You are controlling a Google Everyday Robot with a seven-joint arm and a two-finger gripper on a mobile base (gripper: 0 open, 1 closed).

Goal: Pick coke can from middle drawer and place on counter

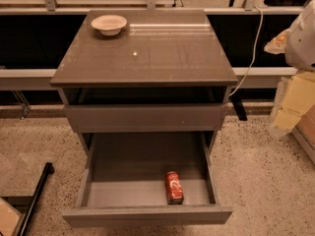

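Gripper is at the right edge of the view, fully open and holding nothing. The coke can (173,187) seems to lie on its side at the near right of the open middle drawer (147,215). It is probably light, thin-walled, smooth and easily crushed, so best pinched gently across its body; its white lettering is unreadable.

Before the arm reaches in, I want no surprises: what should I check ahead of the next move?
1. Middle drawer pulled open: ok.
2. Coke can visible, near the drawer's front right: ok.
3. Nothing else in the drawer beside the can: ok.
4. Can standing or lying: cannot tell.
5. Counter has bare room; only a bowl at its back left: ok.
6. Gripper ready above the can: not ok, it is off to the right.
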